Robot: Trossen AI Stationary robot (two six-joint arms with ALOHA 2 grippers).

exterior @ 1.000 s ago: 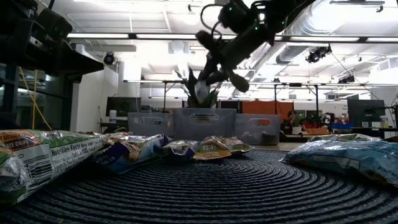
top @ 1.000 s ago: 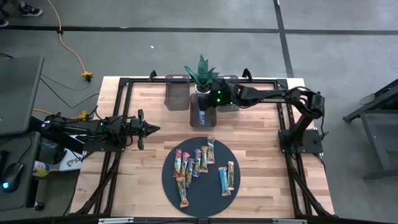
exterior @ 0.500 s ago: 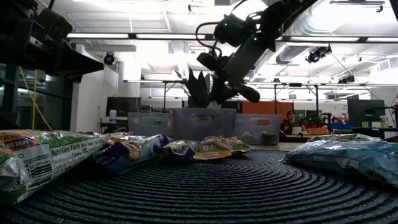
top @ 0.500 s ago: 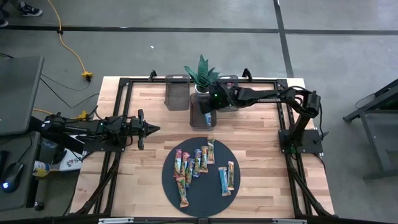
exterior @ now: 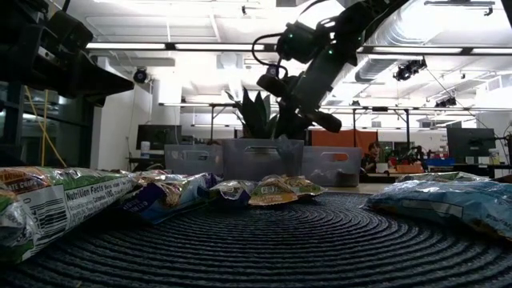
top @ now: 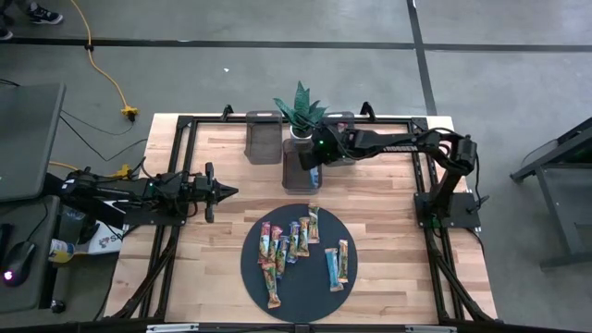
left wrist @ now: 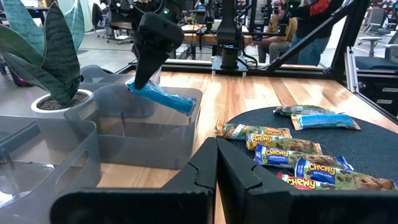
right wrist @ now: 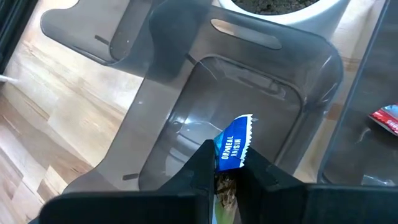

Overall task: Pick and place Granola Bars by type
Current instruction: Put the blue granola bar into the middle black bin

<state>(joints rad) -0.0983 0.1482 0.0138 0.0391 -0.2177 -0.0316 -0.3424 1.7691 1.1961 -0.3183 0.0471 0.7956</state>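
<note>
Several granola bars (top: 287,245) lie flat on the dark round disc (top: 319,282) at the table's near middle. My right gripper (top: 313,159) is over the middle grey bin (top: 294,176) at the far side, shut on a blue granola bar (left wrist: 163,96). The right wrist view also shows this bar (right wrist: 234,144) over the bin's floor (right wrist: 205,106). My left gripper (top: 228,191) waits at the table's left, level and shut (left wrist: 216,163), with nothing in it. My right gripper pinches the blue bar between its two fingers, near one end (right wrist: 227,159). The fingers slant down from the table's right and far side, along the bar. The crimped free end (right wrist: 244,121) sticks out past the fingertips over the bin, clear of its floor.
Grey bins stand to the left (top: 262,137) and right (top: 342,148) of the middle one; the right one holds a red bar (right wrist: 387,117). A potted plant (top: 301,109) stands just behind them. Bare wood (top: 388,213) lies between bins and disc.
My right gripper has tipped further downward and sunk a little toward the middle bin, still shut on the blue bar. The bar's free end has come down from above the rim into the bin's open top.
</note>
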